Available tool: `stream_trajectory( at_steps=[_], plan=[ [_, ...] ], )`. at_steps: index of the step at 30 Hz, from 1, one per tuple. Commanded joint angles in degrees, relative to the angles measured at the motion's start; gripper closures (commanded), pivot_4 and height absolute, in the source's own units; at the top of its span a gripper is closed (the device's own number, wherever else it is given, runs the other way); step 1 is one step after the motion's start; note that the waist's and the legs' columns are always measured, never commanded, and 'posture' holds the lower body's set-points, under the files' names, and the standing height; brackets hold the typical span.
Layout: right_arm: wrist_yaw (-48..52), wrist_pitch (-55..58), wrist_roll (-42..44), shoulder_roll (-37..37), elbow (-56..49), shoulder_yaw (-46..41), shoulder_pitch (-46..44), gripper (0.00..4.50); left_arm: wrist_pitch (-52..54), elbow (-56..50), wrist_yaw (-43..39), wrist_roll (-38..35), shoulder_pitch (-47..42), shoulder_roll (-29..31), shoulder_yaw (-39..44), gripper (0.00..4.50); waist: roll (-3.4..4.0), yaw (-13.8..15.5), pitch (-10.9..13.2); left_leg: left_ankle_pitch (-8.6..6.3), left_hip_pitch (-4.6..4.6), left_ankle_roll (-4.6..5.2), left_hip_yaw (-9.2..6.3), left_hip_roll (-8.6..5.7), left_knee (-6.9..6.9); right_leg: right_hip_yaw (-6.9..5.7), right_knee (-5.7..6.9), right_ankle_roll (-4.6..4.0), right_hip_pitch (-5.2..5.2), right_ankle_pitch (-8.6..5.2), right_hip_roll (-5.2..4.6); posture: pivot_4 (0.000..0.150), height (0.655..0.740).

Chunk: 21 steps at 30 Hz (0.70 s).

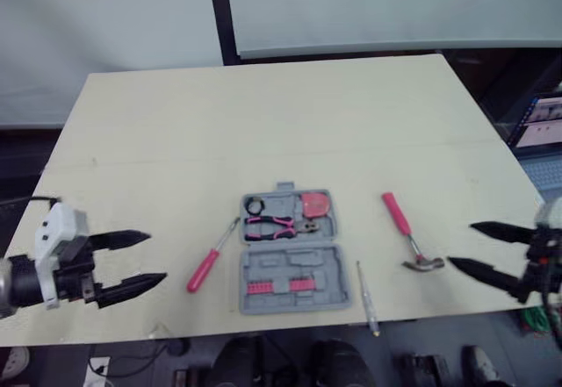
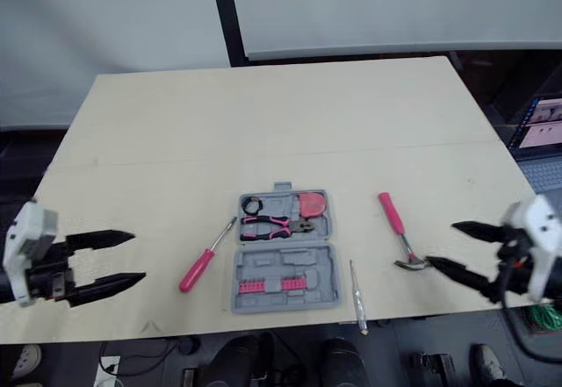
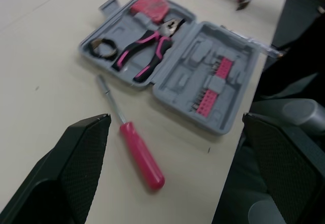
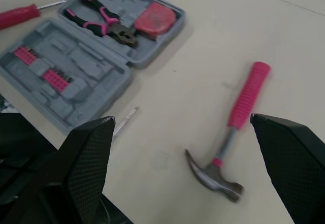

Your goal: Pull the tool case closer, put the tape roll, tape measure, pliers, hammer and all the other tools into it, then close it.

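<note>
- The tool case (image 1: 290, 255) lies open and flat on the table (image 1: 263, 124), at the middle of its near edge.
- The case's far half holds the tape roll (image 1: 255, 205) at the left, the pink-handled pliers (image 1: 277, 225) in the middle and the tape measure (image 1: 314, 204) at the right.
- Its near half carries pink bit holders (image 1: 272, 287).
- A pink-handled screwdriver (image 1: 209, 264) lies on the table just left of the case.
- The hammer (image 1: 408, 233) lies to the right, apart from the case, with its head towards the near edge.
- A thin test-pen screwdriver (image 1: 367, 297) lies just beside the case's near right corner.
- The left gripper (image 1: 157, 257) hovers left of the screwdriver, fingers spread and empty.
- The right gripper (image 1: 460, 244) hovers just right of the hammer head, fingers apart and empty.
</note>
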Motion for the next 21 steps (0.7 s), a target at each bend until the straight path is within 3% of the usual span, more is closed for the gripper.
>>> stream_trajectory(
  at_steps=[1,7,10,15,21],
  plan=[
    [-12.98,6.46,2.82,5.94,-9.87,3.52,-0.23,0.00,-2.19,-1.10,-3.91,-2.00,-6.30,2.10,-6.41,0.03,-0.07,0.06,-0.04,0.02,0.02,-0.03,0.00,0.00,0.00,0.00,0.02,-0.01,0.00,0.01,0.02,0.150,0.7278],
    [-26.15,13.71,5.87,13.93,-19.31,8.00,2.41,0.00,-8.90,-0.39,-10.86,0.28,-14.63,2.50,-16.64,0.03,-0.07,-0.08,-0.06,0.16,0.01,-0.29,0.13,0.02,-0.04,0.09,0.02,-0.04,-0.07,0.02,0.08,0.150,0.7278],
    [-33.39,15.68,4.51,18.08,-24.41,14.50,4.46,0.00,-13.16,1.02,-14.44,2.36,-20.00,1.48,-22.54,0.03,-0.07,0.02,-0.06,0.21,0.01,-0.37,0.14,0.05,-0.04,0.09,0.04,-0.05,-0.08,0.02,0.14,0.150,0.7278],
    [-44.39,16.40,-0.87,22.76,-24.79,24.38,4.76,0.00,-16.46,4.64,-15.50,5.40,-28.45,-2.17,-30.23,0.03,-0.10,-0.07,-0.08,0.24,0.03,-0.32,0.24,0.05,-0.01,0.16,0.12,-0.02,-0.11,0.03,0.16,0.150,0.7278],
    [-49.99,16.88,-6.10,23.63,-21.83,31.87,3.12,0.00,-17.00,5.90,-15.06,6.69,-33.19,-5.66,-34.39,0.03,-0.13,-0.53,-0.09,0.48,0.05,-0.21,0.32,0.06,0.00,0.24,0.25,-0.01,-0.20,0.04,0.24,0.150,0.7278]
  ],
)
